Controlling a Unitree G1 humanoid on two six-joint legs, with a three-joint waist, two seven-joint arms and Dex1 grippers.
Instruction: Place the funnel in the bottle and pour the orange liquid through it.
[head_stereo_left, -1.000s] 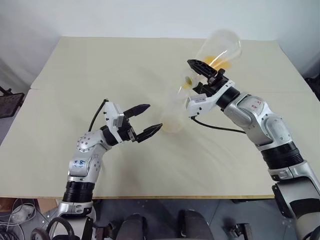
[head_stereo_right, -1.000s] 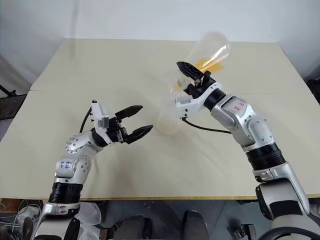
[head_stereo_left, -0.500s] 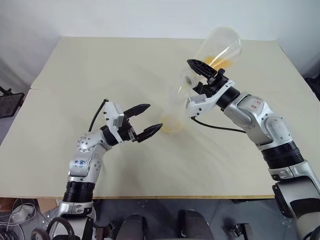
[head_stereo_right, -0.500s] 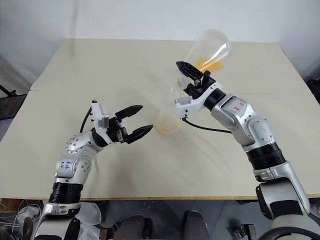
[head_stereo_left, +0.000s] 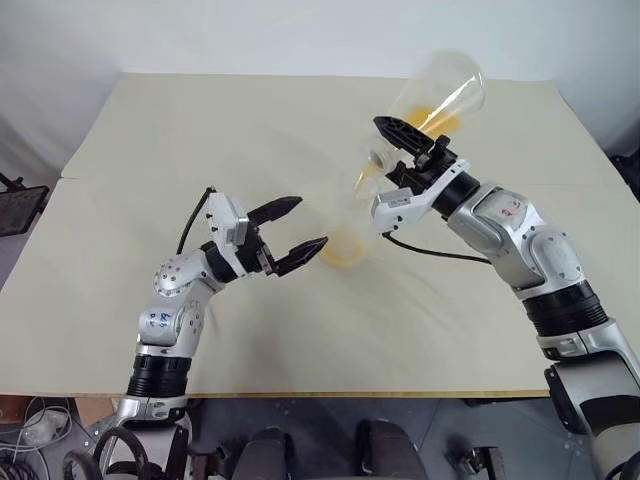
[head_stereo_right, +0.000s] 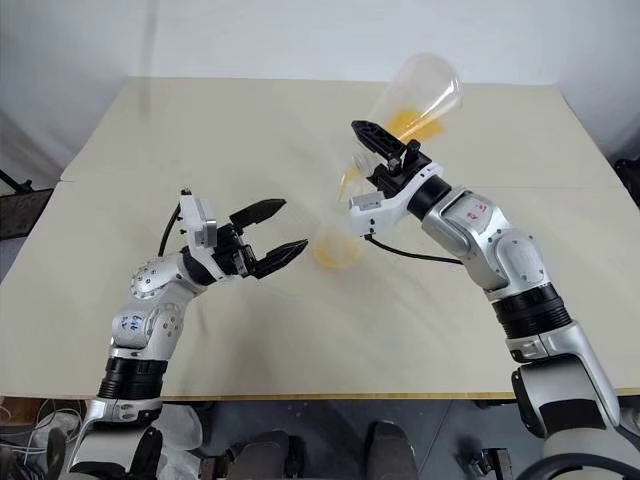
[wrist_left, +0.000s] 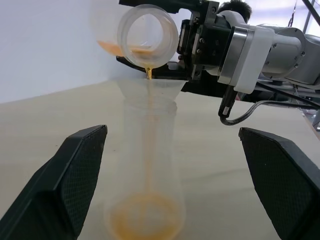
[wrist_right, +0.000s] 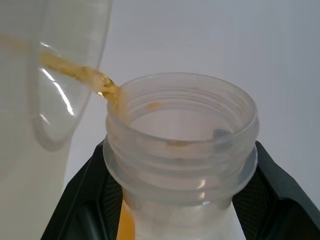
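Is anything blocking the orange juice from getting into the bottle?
Nothing visible is in the way. The orange liquid runs in a thin stream from the tilted clear container in the right hand, down through the funnel, and pools at the bottom of the bottle.

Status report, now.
Left gripper open, flanking bottle. Right gripper shut on tilted flask. Orange liquid streaming through funnel into bottle. Nothing obstructing.

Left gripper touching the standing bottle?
Apart. Left wrist view: the left gripper's fingers stand wide of the bottle, with bare table showing in the gap on each side.
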